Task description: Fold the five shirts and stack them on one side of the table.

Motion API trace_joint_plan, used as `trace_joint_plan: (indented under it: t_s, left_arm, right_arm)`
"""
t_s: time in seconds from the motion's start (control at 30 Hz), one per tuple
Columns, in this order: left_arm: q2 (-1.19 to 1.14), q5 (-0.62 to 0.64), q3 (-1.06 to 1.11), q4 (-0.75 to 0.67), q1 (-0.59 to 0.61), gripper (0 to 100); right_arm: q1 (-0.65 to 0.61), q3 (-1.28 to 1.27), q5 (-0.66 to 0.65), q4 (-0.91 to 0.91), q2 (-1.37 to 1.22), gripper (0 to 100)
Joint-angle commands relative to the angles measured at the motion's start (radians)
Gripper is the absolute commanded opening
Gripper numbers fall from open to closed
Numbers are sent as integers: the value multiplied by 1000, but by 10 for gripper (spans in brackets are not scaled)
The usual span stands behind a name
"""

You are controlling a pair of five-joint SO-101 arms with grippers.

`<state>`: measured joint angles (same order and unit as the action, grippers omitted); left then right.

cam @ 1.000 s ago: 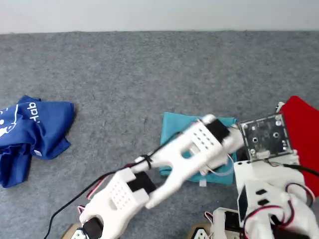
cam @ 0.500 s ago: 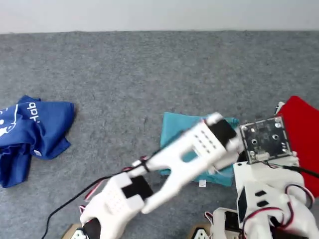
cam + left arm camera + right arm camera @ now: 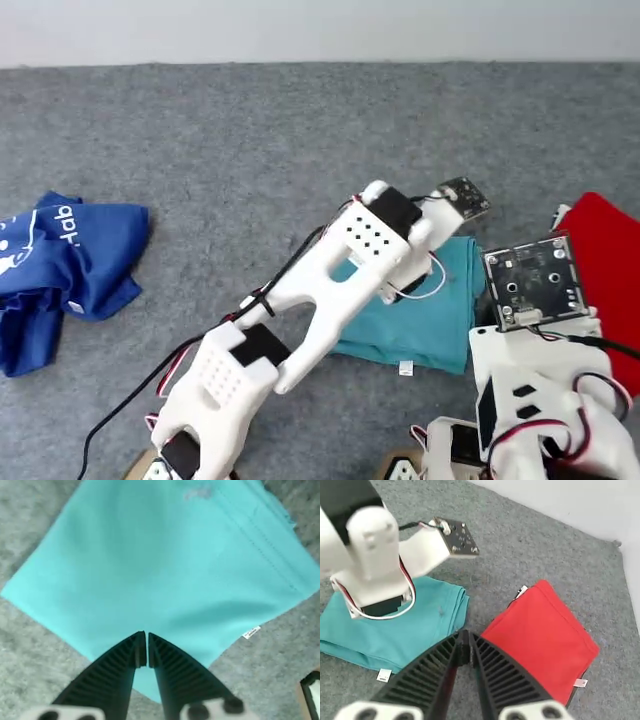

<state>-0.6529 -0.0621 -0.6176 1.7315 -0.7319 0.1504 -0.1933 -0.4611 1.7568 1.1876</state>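
we see a bench (image 3: pixel 250 130) covered in rough grey felt, much like carpet, flecked lighter and darker. along its far side runs a plain pale wall (image 3: pixel 320 30), meeting the grey in a straight line. at the far right the wall seems to turn a corner and border the bench's right side. the light is soft and even, with faint shadows.

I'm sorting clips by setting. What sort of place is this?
Likely a robot test bench: a grey fabric-covered table against a bare white wall, a white arm over a teal shirt, a red shirt beside it.
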Motion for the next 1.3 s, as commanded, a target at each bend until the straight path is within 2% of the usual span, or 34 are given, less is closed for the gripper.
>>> trace_joint_plan:
  t_s: [0.0, 0.07, 0.23, 0.47, 0.6, 0.7, 0.87, 0.93, 1.07, 1.27]
  left_arm:
    - [12, -6, -13, 21, -31, 13]
    - [38, -6, -5, 23, -14, 13]
    - [212, -3, 1, 23, 152, 13]
    - [568, -23, 110, 23, 402, 13]
    - [773, -58, 219, 23, 522, 13]
    - [905, -60, 317, 23, 609, 13]
    - [1083, -64, 443, 21, 729, 13]
    - [1142, -106, 486, 21, 763, 13]
    - [1224, -204, 544, 21, 829, 13]
    - [1277, -212, 596, 21, 951, 13]
  right_arm:
    - [5, -43, 3, 38, -8, 13]
    - [7, -135, 0, 38, -8, 13]
    - [8, -342, 0, 10, -8, 14]
    - [5, -514, 0, -269, -13, 15]
    - [4, -591, 6, -429, -107, 17]
    - [2, -578, 12, -510, -240, 57]
    - [-61, -482, 121, -562, -473, 116]
    - [-87, -434, 163, -558, -556, 150]
    - [-99, -368, 267, -556, -707, 235]
    - [-99, -324, 362, -555, -903, 262]
